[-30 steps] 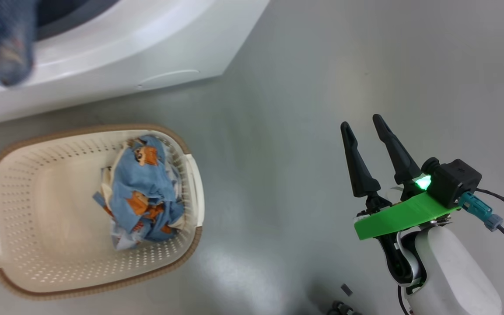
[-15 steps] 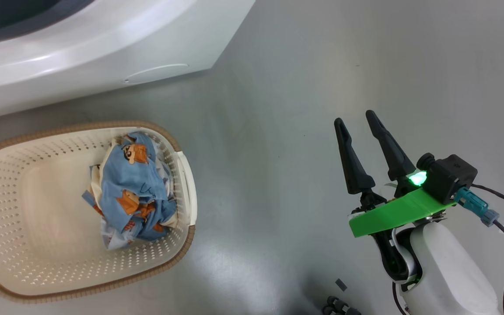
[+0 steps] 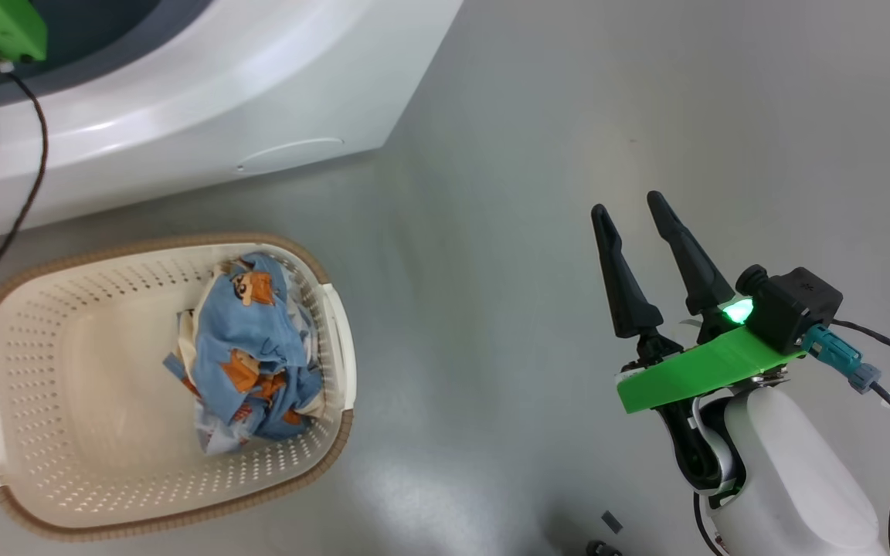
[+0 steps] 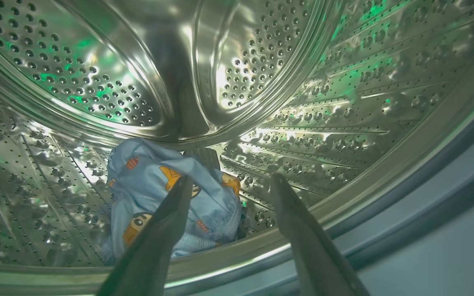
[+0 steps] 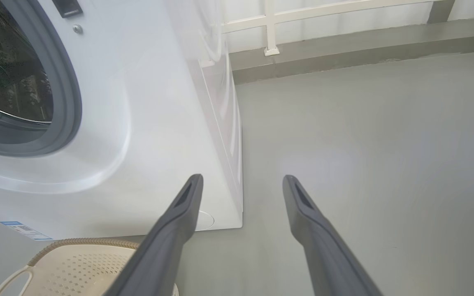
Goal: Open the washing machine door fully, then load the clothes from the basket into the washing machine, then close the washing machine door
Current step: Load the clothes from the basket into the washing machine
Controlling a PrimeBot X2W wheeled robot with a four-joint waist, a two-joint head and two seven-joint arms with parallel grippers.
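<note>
My left gripper point(image 4: 231, 181) is open inside the steel drum of the washing machine point(image 4: 261, 82). One light blue garment point(image 4: 167, 193) lies loose on the drum floor just beyond its fingertips. In the head view the white washing machine point(image 3: 221, 100) fills the top left, with my left arm's green wrist plate at the drum mouth. The cream basket point(image 3: 66, 463) sits on the floor below it, holding another blue garment point(image 3: 248, 347) with orange animals. My right gripper point(image 3: 630, 210) hovers open over bare floor, well right of the basket. The door is out of view.
Grey floor point(image 3: 491, 232) spreads between the basket and my right arm. The right wrist view shows the machine's front and grey gasket point(image 5: 66, 94), the basket rim point(image 5: 84, 244) below, and a low grey ledge with a white railing point(image 5: 270, 28) at the back.
My left gripper has opened and let the garment drop into the drum. The head camera has shifted slightly. The right arm has stayed put.
</note>
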